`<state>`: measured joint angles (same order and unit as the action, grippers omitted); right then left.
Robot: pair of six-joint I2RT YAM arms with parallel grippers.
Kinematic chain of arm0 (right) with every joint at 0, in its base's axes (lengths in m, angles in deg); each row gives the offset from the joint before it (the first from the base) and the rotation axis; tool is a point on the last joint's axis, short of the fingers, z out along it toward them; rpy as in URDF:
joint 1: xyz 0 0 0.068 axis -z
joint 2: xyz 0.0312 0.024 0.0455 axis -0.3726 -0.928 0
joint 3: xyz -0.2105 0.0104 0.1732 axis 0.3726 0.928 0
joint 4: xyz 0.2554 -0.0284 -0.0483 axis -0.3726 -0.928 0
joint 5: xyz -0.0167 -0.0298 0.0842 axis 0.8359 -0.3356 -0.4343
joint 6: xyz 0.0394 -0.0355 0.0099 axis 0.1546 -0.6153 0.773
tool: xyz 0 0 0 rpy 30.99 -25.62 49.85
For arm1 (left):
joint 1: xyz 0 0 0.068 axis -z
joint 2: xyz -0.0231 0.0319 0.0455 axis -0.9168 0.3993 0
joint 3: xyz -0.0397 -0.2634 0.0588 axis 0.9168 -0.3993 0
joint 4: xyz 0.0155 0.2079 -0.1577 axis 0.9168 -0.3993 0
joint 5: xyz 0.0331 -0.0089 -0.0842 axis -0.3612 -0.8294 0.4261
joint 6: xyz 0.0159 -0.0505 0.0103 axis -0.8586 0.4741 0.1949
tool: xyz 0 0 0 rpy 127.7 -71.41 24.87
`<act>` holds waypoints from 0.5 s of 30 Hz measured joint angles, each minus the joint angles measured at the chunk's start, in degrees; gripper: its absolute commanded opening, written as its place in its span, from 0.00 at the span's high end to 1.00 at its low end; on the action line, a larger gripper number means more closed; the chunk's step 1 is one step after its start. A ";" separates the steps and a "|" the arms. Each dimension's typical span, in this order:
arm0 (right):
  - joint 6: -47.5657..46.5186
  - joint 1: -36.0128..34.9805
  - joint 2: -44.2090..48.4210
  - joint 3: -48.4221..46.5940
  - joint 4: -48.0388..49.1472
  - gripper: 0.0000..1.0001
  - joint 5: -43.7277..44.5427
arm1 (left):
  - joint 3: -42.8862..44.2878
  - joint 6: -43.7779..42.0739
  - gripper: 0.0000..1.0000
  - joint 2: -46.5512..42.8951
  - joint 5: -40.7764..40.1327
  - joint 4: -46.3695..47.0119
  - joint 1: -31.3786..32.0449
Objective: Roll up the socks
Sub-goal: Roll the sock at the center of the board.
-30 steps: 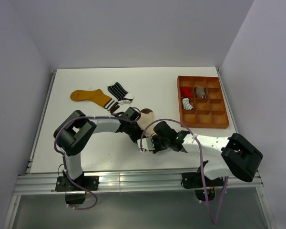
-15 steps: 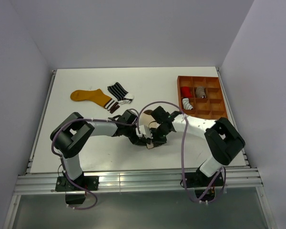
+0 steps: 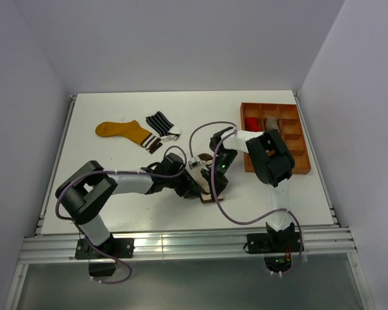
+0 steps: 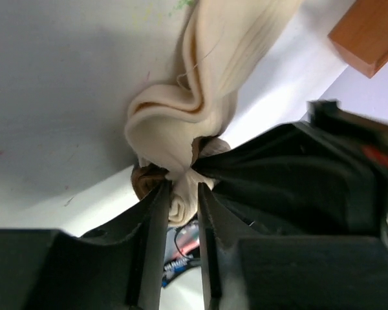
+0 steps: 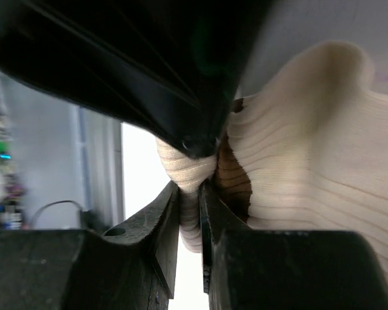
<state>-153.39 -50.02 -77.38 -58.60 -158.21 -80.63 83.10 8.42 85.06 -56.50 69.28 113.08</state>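
Observation:
A cream sock with brown toe and heel [image 3: 207, 184] lies bunched near the table's middle front. My left gripper [image 3: 195, 185] is part open around one fold of it, seen in the left wrist view [image 4: 181, 200]. My right gripper [image 3: 215, 174] is shut on another fold of the same sock, seen in the right wrist view [image 5: 189, 200]. The two grippers meet at the sock and nearly touch. A mustard-yellow sock [image 3: 124, 132] and a black sock with white stripes [image 3: 160, 123] lie flat at the back left.
An orange-brown compartment tray [image 3: 295, 166] stands at the right with rolled socks in its back cells, a red one [image 3: 251, 123] among them. The right arm's forearm reaches over the tray's near left corner. Cables loop above the grippers.
My right arm has swung from the front right toward the tray, its gripper still shut on the cream sock. My left gripper rose a little.

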 measured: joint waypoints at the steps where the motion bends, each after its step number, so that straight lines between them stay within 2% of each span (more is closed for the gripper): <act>1: -0.15 0.33 -0.94 -0.42 -1.16 0.94 -0.50 | -0.57 -0.37 0.68 -0.83 -1.11 0.31 0.13; 8: -0.11 1.92 -5.29 -2.51 -6.25 0.93 -1.84 | -1.53 -6.45 0.64 -7.52 -11.80 0.22 0.33; 15: 1.55 2.69 -10.21 -7.02 -9.97 0.93 -2.78 | -2.78 -17.92 0.64 -12.72 -19.91 4.63 2.60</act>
<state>-151.83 -47.33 -87.58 -65.62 -168.18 -83.40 80.33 -9.50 72.34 -76.41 73.92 115.68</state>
